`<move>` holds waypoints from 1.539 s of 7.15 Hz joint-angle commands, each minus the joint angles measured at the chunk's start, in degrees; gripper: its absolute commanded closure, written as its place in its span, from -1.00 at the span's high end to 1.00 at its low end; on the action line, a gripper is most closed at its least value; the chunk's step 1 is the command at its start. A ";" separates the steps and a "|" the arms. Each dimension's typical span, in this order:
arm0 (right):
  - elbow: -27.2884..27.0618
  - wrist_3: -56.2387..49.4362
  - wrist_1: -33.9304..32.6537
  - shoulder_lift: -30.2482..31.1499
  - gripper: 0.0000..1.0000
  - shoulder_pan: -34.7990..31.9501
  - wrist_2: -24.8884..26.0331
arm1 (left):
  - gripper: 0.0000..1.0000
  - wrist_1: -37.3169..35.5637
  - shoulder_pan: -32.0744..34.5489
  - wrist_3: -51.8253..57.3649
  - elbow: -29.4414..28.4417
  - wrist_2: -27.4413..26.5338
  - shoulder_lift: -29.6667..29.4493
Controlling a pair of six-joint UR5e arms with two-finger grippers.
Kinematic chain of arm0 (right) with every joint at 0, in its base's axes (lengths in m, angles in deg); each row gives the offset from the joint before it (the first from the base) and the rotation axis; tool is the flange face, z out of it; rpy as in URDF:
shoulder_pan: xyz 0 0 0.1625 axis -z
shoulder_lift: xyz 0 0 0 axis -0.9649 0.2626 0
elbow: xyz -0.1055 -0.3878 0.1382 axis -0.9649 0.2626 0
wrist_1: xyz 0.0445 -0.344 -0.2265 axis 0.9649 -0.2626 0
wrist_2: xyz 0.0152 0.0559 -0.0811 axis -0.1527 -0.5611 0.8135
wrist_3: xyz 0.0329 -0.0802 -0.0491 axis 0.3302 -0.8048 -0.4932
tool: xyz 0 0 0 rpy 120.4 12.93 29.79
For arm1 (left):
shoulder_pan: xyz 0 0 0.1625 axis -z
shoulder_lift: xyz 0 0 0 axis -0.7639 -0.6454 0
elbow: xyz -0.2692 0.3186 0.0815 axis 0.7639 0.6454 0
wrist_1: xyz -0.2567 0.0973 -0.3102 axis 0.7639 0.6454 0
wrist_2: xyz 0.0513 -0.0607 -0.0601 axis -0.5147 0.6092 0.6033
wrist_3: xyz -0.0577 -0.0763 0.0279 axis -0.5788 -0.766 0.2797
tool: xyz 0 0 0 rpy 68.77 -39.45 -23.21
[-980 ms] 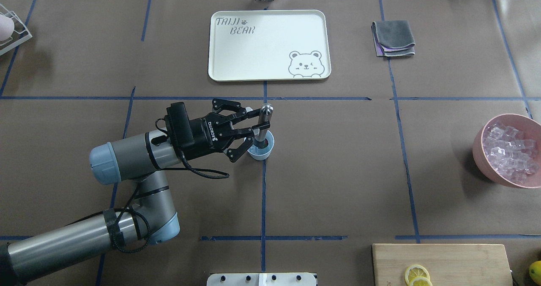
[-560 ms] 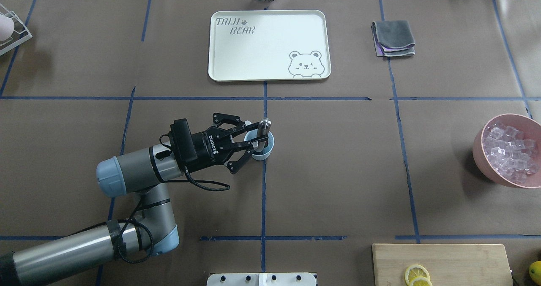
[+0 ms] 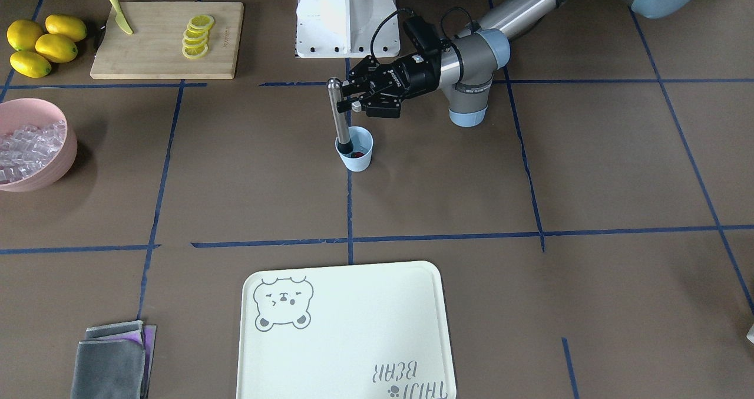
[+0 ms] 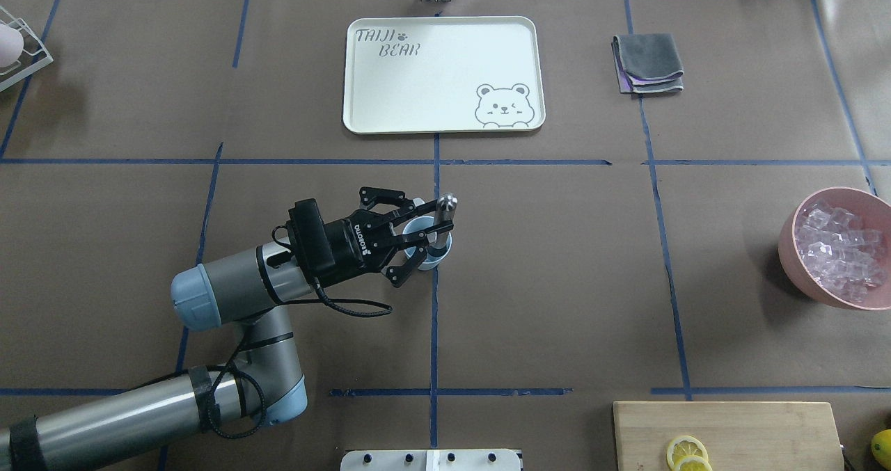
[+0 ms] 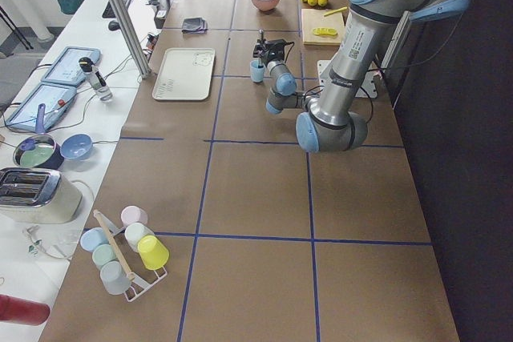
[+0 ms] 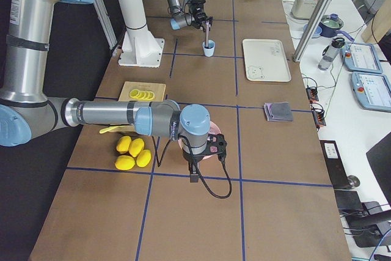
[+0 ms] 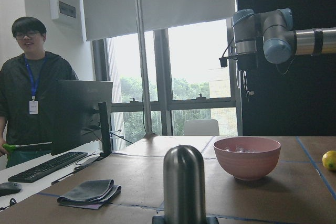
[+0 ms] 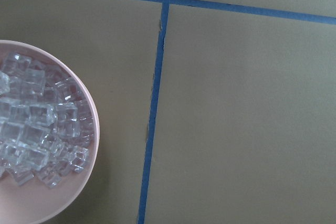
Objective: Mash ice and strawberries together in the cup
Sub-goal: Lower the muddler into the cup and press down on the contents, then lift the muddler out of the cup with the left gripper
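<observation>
Two fingers of the left claw (image 4: 434, 222) are pinched narrow on the shaft of a metal muddler (image 3: 339, 116), gripping it just above the cup (image 3: 357, 164), which stands on the brown surface (image 4: 557, 283). The claw reaches in level from the cup's robot-left side, and in the overhead view its black linkage hides part of the rim. The muddler leans a little. Its rounded top stands clear above the claw, and its lower end is down inside the cup, on the side toward the robot's right. A small dark-red strawberry piece (image 3: 357, 153) lies in the cup beside that end; whether any cubes are in the cup cannot be told.

Beyond the cup, away from the robot and well apart, lies a pale tray (image 4: 445, 88) printed with a bear. A folded grey cloth (image 4: 647, 64) lies beyond the cup and off to the robot's right. Far out on the cup's robot-right side sits a pink bowl (image 4: 792, 259) heaped with ice (image 4: 839, 248). The right claw (image 6: 194, 166) hangs over that bowl, seen only from the side, so whether it is wide or narrow cannot be told. Nearer the robot than the cup, also to the robot's right, a cutting board (image 3: 153, 51) carries lemon slices (image 3: 197, 36) and a yellow-green knife (image 3: 119, 20), with whole lemons (image 3: 35, 45) farther out. Far off on the cup's robot-left side stands a rack (image 5: 120, 254) of coloured tumblers.
</observation>
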 commanded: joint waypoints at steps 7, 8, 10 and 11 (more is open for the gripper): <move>0.00 0.00 0.09 0.00 0.99 0.00 0.17 | -1.00 -71.89 7.24 -17.35 41.51 2.22 10.13; 0.00 0.00 0.00 0.00 0.99 0.00 0.17 | -1.00 -79.56 7.42 -17.52 43.54 5.26 11.69; 0.09 0.00 0.00 0.09 0.99 0.00 0.17 | -1.00 -97.89 10.30 -17.61 45.05 14.29 18.11; 0.09 -0.09 0.09 0.00 0.99 0.00 0.26 | -1.00 -109.40 16.06 -17.35 46.10 21.74 18.04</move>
